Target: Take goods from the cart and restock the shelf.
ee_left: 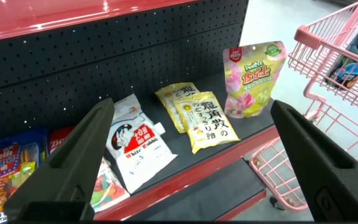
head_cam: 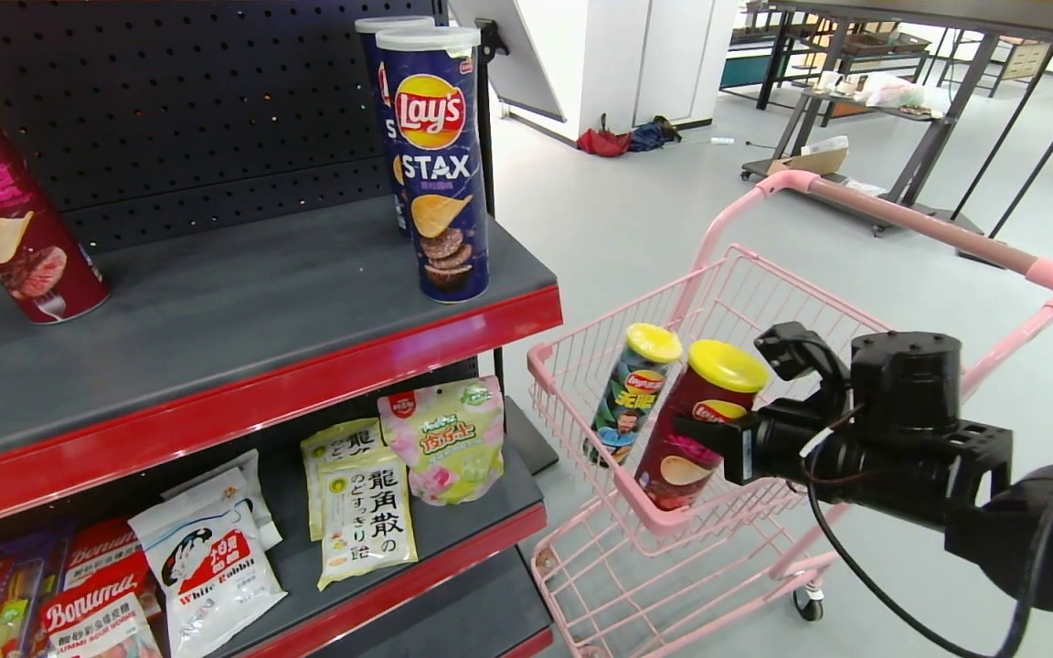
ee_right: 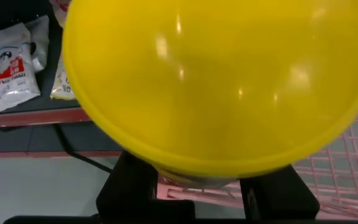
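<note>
A dark red chips can with a yellow lid leans in the upper basket of the pink cart. My right gripper is shut on its upper part, and in the right wrist view the yellow lid sits just above the black fingers. A second, green-and-blue can with a yellow lid leans beside it in the cart. My left gripper is open and holds nothing in front of the lower shelf. The upper shelf carries two blue cans and a red can.
Snack bags lie on the lower shelf, including a white one and yellow ones. The shelf has a red front lip. Open grey floor lies behind the cart, with desks far back.
</note>
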Motion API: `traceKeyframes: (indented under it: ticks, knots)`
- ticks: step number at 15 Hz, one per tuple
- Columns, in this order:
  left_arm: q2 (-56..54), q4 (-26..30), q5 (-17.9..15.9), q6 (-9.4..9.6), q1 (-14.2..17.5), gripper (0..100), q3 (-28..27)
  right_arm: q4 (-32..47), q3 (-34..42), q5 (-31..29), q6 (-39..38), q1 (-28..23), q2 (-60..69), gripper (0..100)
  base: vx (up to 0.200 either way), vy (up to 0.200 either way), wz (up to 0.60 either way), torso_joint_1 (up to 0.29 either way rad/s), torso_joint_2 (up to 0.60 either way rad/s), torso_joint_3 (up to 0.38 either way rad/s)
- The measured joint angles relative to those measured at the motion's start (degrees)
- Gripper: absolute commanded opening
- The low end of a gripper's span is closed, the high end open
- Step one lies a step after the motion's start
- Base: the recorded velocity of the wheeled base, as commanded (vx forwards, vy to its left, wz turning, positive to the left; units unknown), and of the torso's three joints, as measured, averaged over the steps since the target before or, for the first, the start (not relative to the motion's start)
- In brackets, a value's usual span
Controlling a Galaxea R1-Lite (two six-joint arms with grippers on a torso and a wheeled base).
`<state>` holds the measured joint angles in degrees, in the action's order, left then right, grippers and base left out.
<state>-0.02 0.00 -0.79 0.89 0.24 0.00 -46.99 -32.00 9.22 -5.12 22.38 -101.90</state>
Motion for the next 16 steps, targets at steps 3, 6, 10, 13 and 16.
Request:
traceKeyframes:
  ticks: [3,6,10,13,16]
  knots:
    - [0.0,0.0,0.01,0.0,-0.02,100,0.0,0.5,2.16,-0.79,0.61,0.05,8.02,0,0.0,0.0,0.0,0.0,0.0,0.0]
    - [0.0,0.0,0.01,0.0,0.0,100,0.0,7.58,1.88,-1.17,1.16,-0.06,16.98,0,0.0,0.0,0.0,0.0,0.0,0.0]
    - [0.0,0.0,0.0,0.0,0.0,100,0.0,21.14,-1.43,-2.33,3.02,-0.15,30.77,0,0.0,0.0,0.0,0.0,0.0,0.0]
    - [0.0,0.0,0.01,0.0,0.0,100,0.0,34.08,-2.54,-4.22,3.35,-0.3,43.34,0,0.0,0.0,0.0,0.0,0.0,0.0]
    - [0.0,0.02,0.01,-0.1,0.0,100,0.0,51.83,-2.19,-8.7,3.51,-1.72,57.89,0,0.0,0.0,0.0,0.0,0.0,0.0]
